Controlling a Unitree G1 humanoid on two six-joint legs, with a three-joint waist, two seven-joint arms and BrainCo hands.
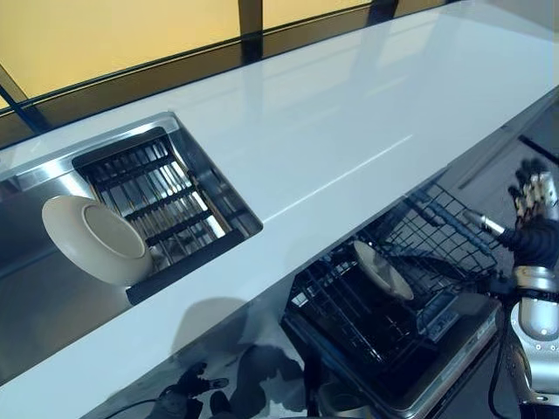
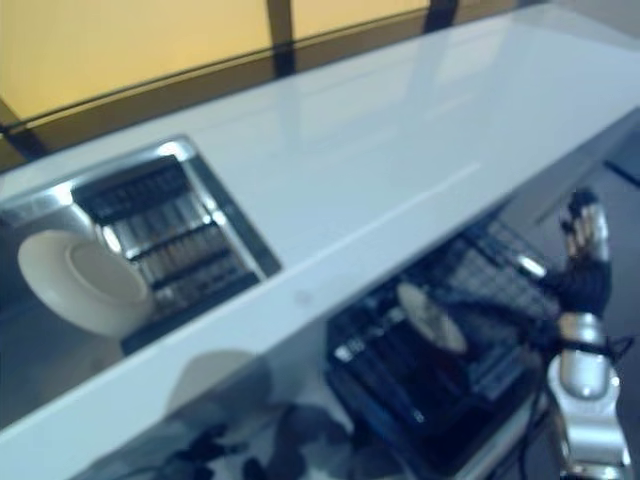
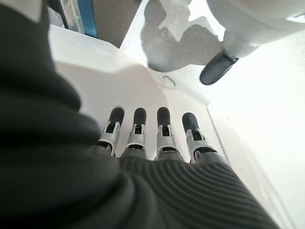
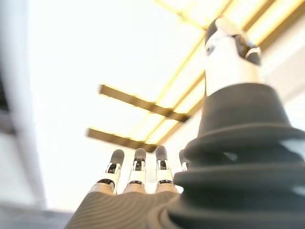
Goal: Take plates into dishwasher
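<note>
A cream plate (image 1: 92, 237) leans on its edge in the sink (image 1: 35, 297), against a dark drying rack (image 1: 153, 196). A second pale plate (image 1: 383, 269) stands tilted in the pulled-out dishwasher rack (image 1: 349, 323) below the counter. My right hand (image 1: 534, 202) is raised to the right of the dishwasher rack, apart from it, fingers straight and empty; its wrist view shows the fingers (image 4: 138, 169) pointing roughly level, tipped slightly upward. My left hand (image 1: 185, 394) hangs low below the counter edge, and its fingers (image 3: 163, 125) are straight and empty over the floor.
The long white counter (image 1: 349, 131) runs from lower left to upper right, with a dark window ledge (image 1: 253, 44) behind it. A wire basket (image 1: 454, 223) sits at the far side of the dishwasher rack. The open dishwasher door (image 1: 437, 375) juts out below it.
</note>
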